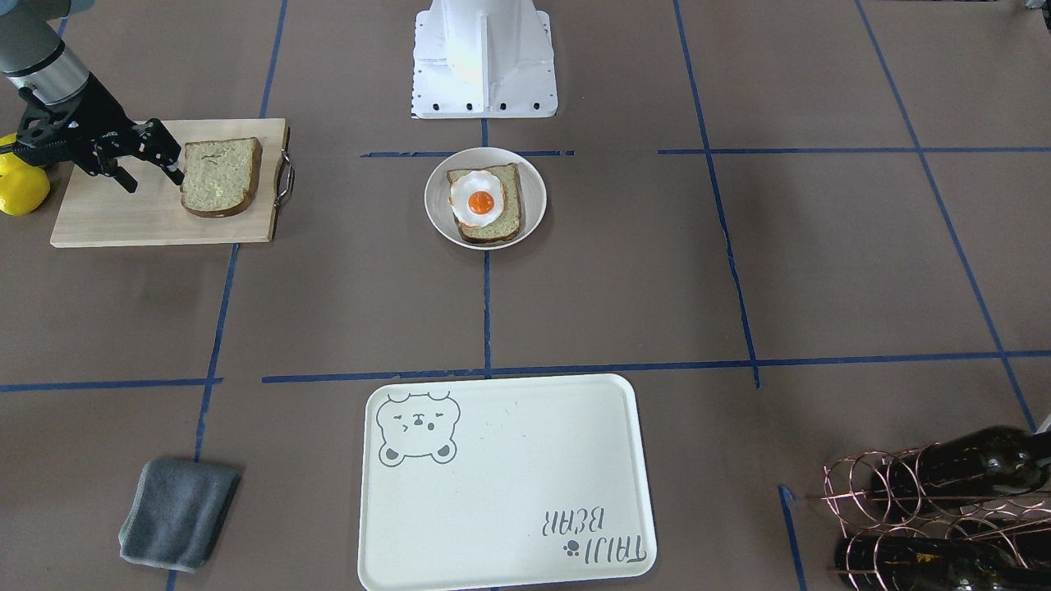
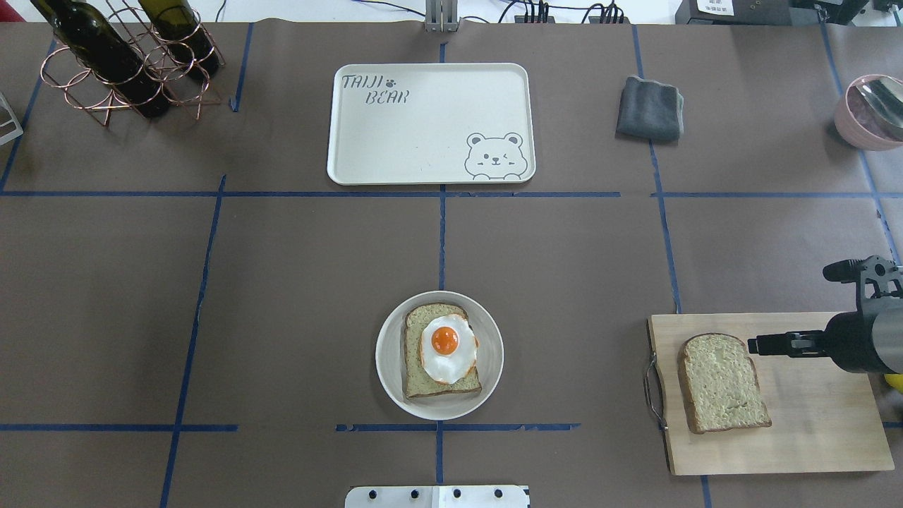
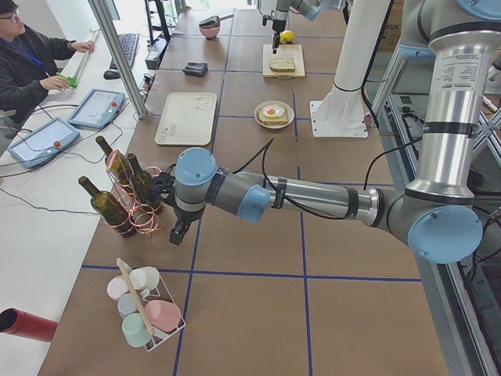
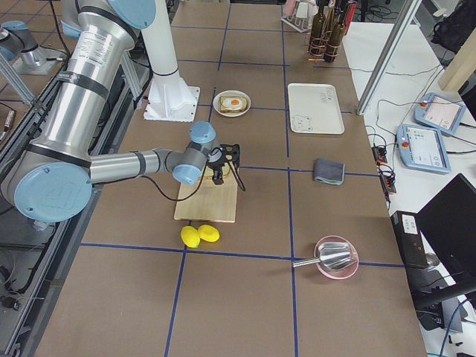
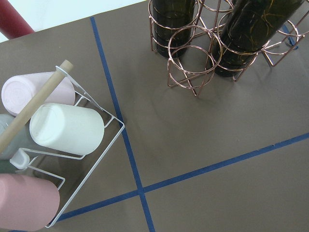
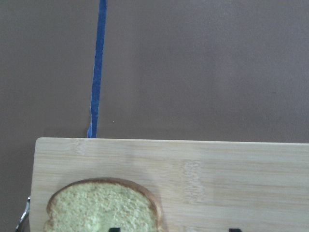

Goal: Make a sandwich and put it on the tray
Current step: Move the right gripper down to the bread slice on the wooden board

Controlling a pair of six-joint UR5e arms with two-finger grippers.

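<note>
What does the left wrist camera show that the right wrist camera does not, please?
Only the left wrist view shows pastel cups lying in a white wire rack with a wooden rod, and two dark bottles. Only the right wrist view shows the wooden cutting board with one bread slice lying on it, cut off by the bottom edge. Both share the brown table covering crossed by blue tape.
</note>
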